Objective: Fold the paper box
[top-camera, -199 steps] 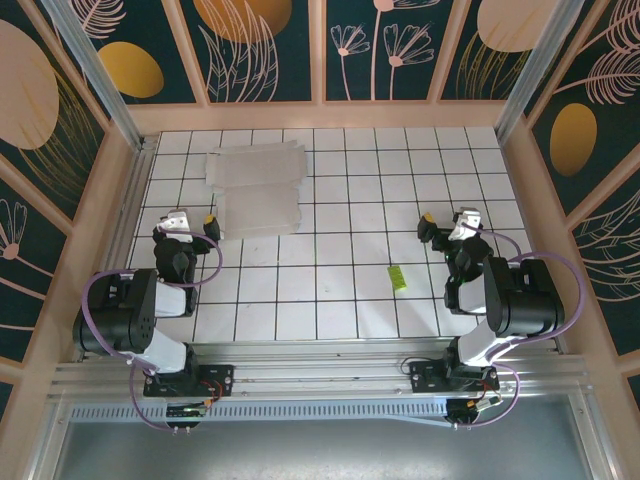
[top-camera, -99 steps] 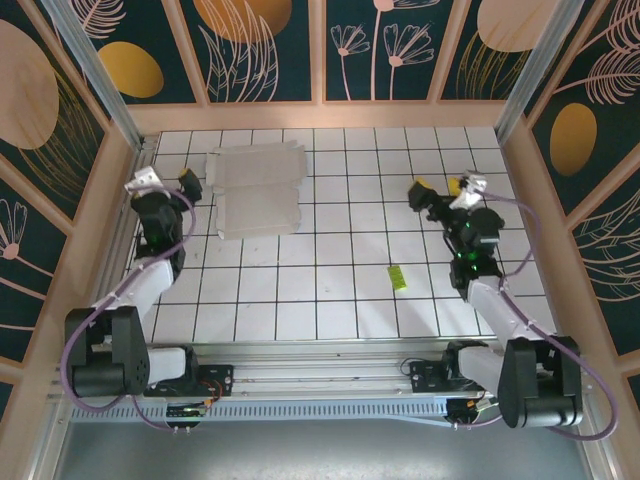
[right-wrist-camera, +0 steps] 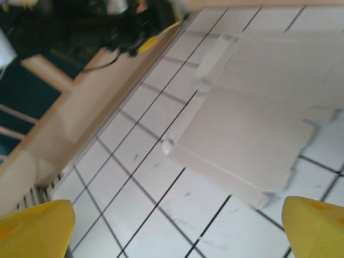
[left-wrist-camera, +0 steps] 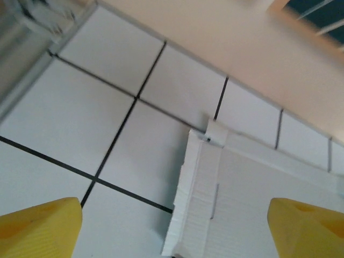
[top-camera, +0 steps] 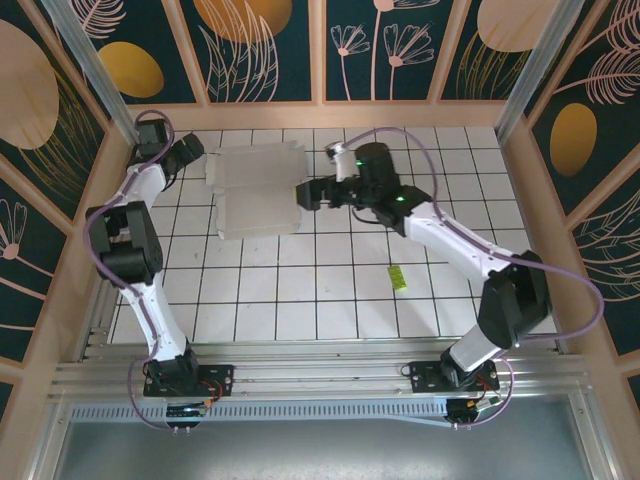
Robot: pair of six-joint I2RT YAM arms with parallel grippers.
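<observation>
A white tiled table [top-camera: 350,300] with a black grid of joints is seen from above, enclosed by pale wooden rails and dark floral wall panels [top-camera: 260,40]. Two black and white arms are stretched over it from the near edge. The left arm [top-camera: 135,250] is extended along the left rail to the far left corner, and the right arm [top-camera: 470,250] is reached diagonally across the table toward the far middle.

The paper box [top-camera: 255,190], a flat, creased sheet of thin white card with flaps, is laid on the far left part of the table, white face up. In the left wrist view its left edge and a small corner tab [left-wrist-camera: 217,131] are seen close below the camera, near the far rail.

The left gripper [top-camera: 185,152] is held just beside the sheet's far left corner; its yellow fingertips [left-wrist-camera: 40,226] are spread wide apart with nothing between them. The right gripper [top-camera: 308,193] is placed at the sheet's right edge; its yellow fingertips [right-wrist-camera: 35,228] are likewise spread wide and empty, and the sheet [right-wrist-camera: 252,123] is seen beyond them.

A small yellow-green slip [top-camera: 397,278] is left on a tile right of centre, well apart from the sheet.
</observation>
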